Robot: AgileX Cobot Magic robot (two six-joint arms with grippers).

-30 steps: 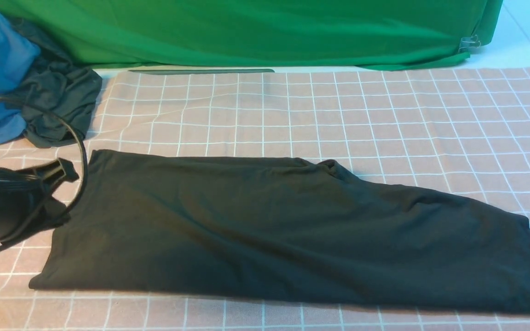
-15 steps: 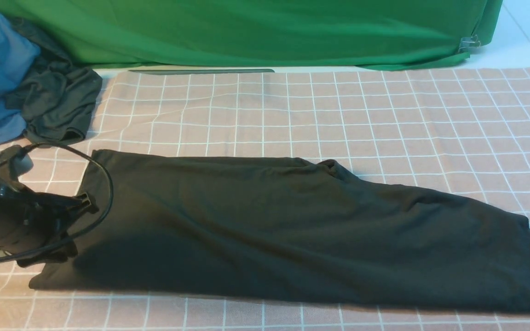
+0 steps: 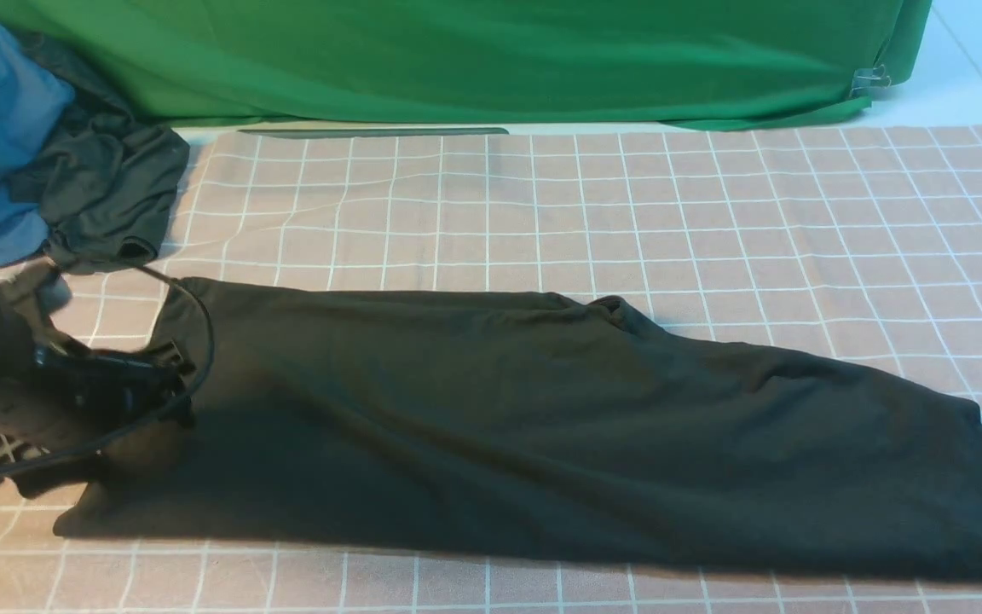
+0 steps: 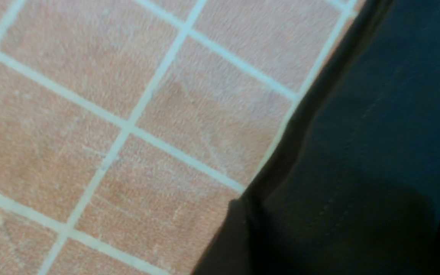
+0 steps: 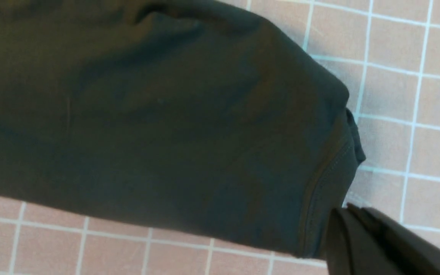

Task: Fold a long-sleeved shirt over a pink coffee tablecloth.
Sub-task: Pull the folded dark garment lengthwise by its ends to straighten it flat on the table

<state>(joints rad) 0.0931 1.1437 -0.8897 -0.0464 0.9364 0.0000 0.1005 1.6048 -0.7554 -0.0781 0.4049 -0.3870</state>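
Both ends attended: left gripper [image 4: 342,233] spread wide, straddling the stitched hem of the long-sleeved shirt [image 3: 542,426], gripping nothing. Soft black knit, folded into a long flat band, lies across the gridded pink coffee tablecloth [image 3: 542,213]. Right gripper [image 5: 344,217] pinched shut, empty, just beside the rounded end.

Left end effector [image 3: 174,385] spread wide, right end effector [image 5: 348,225] closed.

Left gripper [image 3: 146,396] moved right and down to long-sleeved shirt's [image 3: 542,426] left edge; jaws spread apart.
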